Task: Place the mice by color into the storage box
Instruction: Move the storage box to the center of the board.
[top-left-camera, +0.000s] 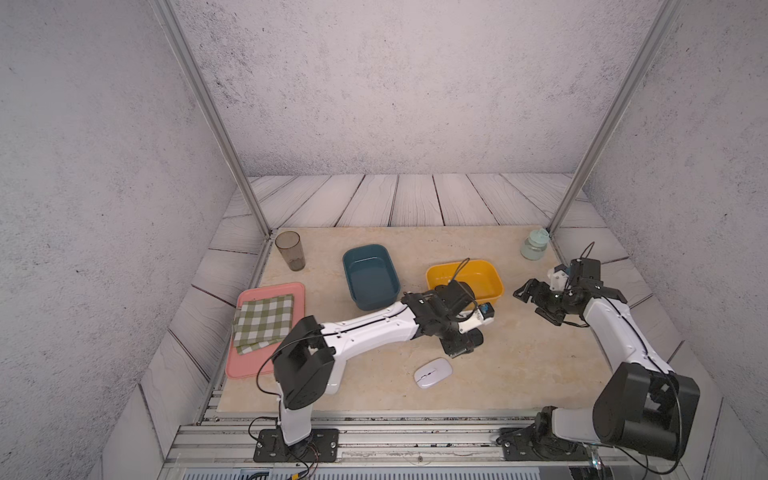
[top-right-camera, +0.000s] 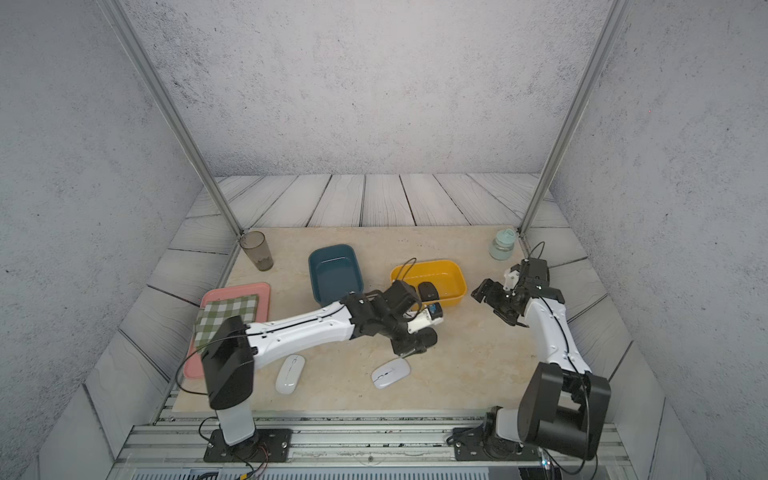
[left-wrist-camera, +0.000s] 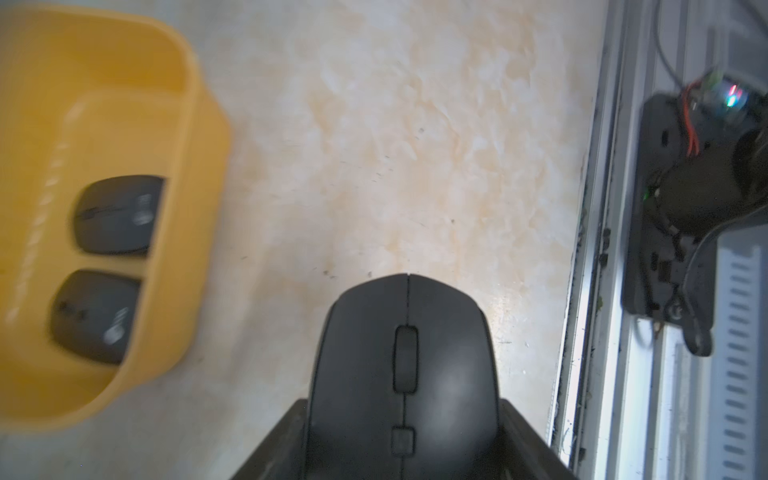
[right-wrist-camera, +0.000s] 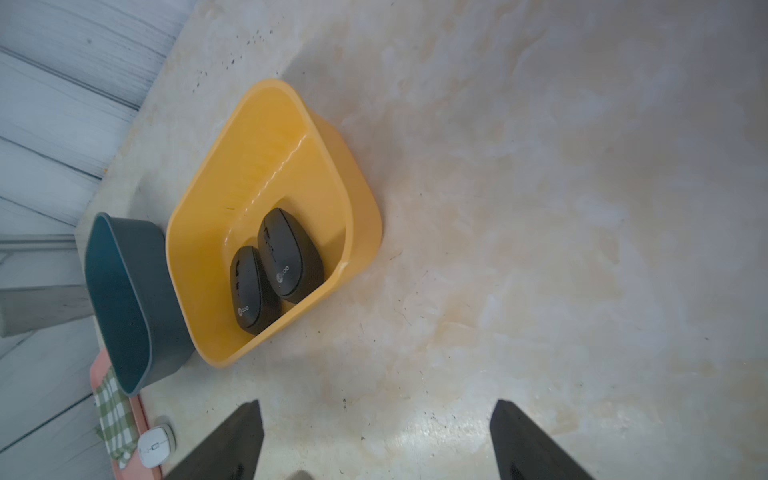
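My left gripper (left-wrist-camera: 401, 415) is shut on a matte black mouse (left-wrist-camera: 403, 365), held by its sides just in front of the yellow storage box (top-left-camera: 478, 278); it is lifted clear of the table. Two more black mice (right-wrist-camera: 253, 291) (right-wrist-camera: 291, 257) lie side by side inside that box. The dark blue storage box (top-left-camera: 370, 274) to its left holds nothing. One white mouse (top-left-camera: 433, 372) lies near the table's front, and another white mouse (top-right-camera: 290, 374) lies beside my left arm. My right gripper (top-left-camera: 534, 305) hovers open and empty to the right of the yellow box.
A pink tray (top-left-camera: 291, 291) with a green checked cloth (top-left-camera: 264, 324) sits at the left edge. A brown tumbler (top-left-camera: 291, 250) stands at the back left and a small teal-lidded jar (top-left-camera: 535, 245) at the back right. A metal rail runs along the table's front.
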